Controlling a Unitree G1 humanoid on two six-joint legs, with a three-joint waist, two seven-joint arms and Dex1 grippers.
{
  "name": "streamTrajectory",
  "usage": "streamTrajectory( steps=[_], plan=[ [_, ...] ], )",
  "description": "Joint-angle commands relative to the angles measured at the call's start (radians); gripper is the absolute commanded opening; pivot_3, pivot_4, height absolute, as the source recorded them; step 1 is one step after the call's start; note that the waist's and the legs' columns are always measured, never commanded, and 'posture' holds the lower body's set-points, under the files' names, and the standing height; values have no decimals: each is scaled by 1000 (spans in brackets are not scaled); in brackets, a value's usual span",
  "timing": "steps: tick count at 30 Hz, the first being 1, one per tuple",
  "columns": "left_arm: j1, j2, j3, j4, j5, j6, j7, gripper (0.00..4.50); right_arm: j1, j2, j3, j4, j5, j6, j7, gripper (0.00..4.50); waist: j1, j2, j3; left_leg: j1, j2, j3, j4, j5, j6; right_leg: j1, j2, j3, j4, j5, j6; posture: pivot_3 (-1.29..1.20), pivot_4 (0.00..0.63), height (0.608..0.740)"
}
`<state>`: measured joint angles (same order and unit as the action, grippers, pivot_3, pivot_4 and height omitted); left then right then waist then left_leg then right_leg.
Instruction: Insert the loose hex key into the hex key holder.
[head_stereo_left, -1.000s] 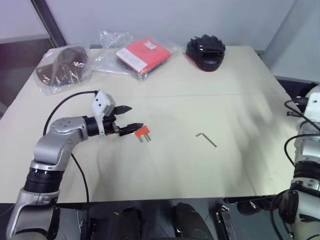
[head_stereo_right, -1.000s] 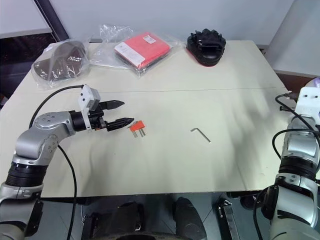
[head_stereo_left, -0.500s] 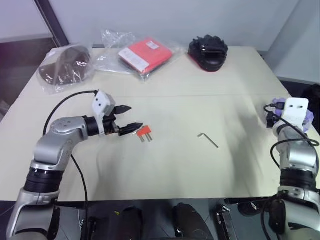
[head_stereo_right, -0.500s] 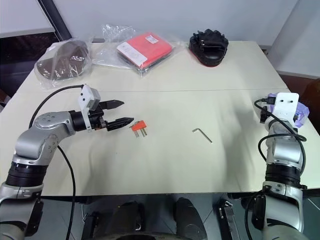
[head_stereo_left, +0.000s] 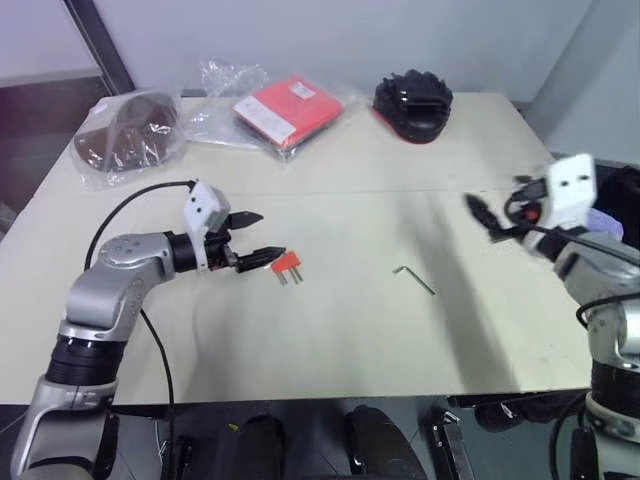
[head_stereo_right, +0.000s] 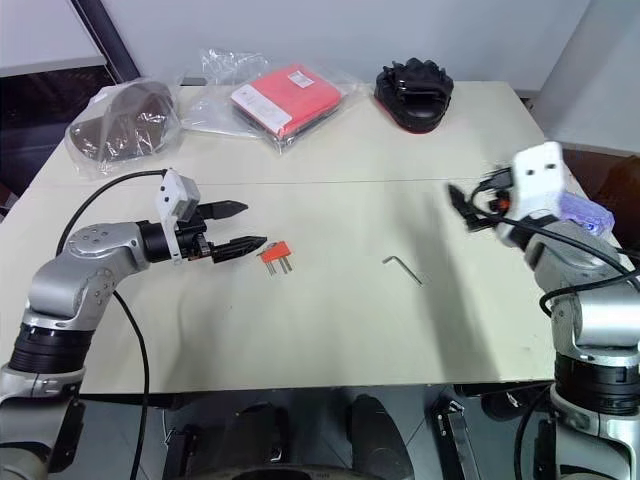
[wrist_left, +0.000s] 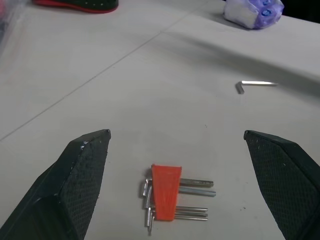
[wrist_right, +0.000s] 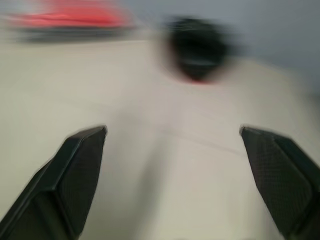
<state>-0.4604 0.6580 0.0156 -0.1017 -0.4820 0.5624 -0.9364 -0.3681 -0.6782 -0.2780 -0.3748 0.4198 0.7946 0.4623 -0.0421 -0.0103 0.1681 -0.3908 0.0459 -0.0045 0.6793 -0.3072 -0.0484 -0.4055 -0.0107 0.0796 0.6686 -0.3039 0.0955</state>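
The loose hex key (head_stereo_right: 401, 268) lay flat on the pale counter (head_stereo_right: 330, 330), right of centre and well apart from the hex key holder (head_stereo_right: 276, 257), which rested just beyond the left end effector (head_stereo_right: 240, 228), whose jaws stood wide and empty. The right end effector (head_stereo_right: 462, 208) hung above the counter, spread wide, holding nothing. At the far edge lay clear bags (head_stereo_right: 215, 105), one holding a red packet (head_stereo_right: 285, 98), another a dark brown item (head_stereo_right: 122, 120), beside a black object (head_stereo_right: 412, 93).
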Motion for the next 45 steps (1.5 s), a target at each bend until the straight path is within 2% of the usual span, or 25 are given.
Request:
streamTrajectory(
  steps=[1, 5, 9, 13, 24, 29, 37, 45],
  plan=[
    [-19, 22, 24, -7, -9, -5, -22, 4500, -71, -3, 62, -34, 90, 31, 100, 4435, 0, 0, 0, 0, 0, 0, 0, 0, 0, 0, 0, 0, 0, 0, 0, 0, 150, 740],
    [-36, 34, 32, 12, -15, 4, -37, 4500, -169, 29, 257, 71, 41, -45, 215, 4435, 0, -1, 0, 0, 0, 0, 1, 0, 0, 0, 0, -1, 0, 0, 0, 0, 150, 740],
    [-35, 58, 47, -3, -45, 47, -56, 4500, -242, 30, 532, 273, -146, -277, 405, 4435, 0, -1, 0, -1, 0, 0, 0, 0, 0, 0, 0, -2, -1, 0, 0, 0, 150, 740],
    [-9, 103, 62, -18, -52, 63, -78, 4500, -325, 99, 630, 503, -249, -456, 480, 4435, -2, -1, 1, -1, 0, 1, 1, 0, 1, -1, 0, -2, -1, 0, 0, 0, 150, 740],
    [67, 157, 132, -94, -87, 103, -57, 4500, -548, 309, 645, 1026, -369, -773, 565, 4435, -4, -1, 1, -1, 1, -1, 1, 0, 0, -2, -1, -2, 0, 0, 0, 0, 150, 740],
    [100, 160, 160, -144, -103, 120, -24, 4500, -606, 388, 638, 1200, -421, -876, 547, 4435, -3, -1, 1, -1, 1, -1, 1, 0, 0, -2, -2, -2, 1, 0, 0, 0, 150, 740],
    [128, 171, 184, -177, -115, 130, -1, 4500, -620, 473, 626, 1309, -465, -969, 521, 4435, -8, 0, 1, -1, 1, -1, 1, 0, 0, -3, -2, -2, 3, 0, 0, 0, 150, 740],
    [125, 173, 181, -178, -112, 127, 8, 4500, -597, 536, 600, 1312, -464, -943, 531, 4435, -28, 0, 1, 0, 1, -2, 0, 0, 0, -4, -2, -3, 6, 0, 0, 0, 150, 740]
  ],
)
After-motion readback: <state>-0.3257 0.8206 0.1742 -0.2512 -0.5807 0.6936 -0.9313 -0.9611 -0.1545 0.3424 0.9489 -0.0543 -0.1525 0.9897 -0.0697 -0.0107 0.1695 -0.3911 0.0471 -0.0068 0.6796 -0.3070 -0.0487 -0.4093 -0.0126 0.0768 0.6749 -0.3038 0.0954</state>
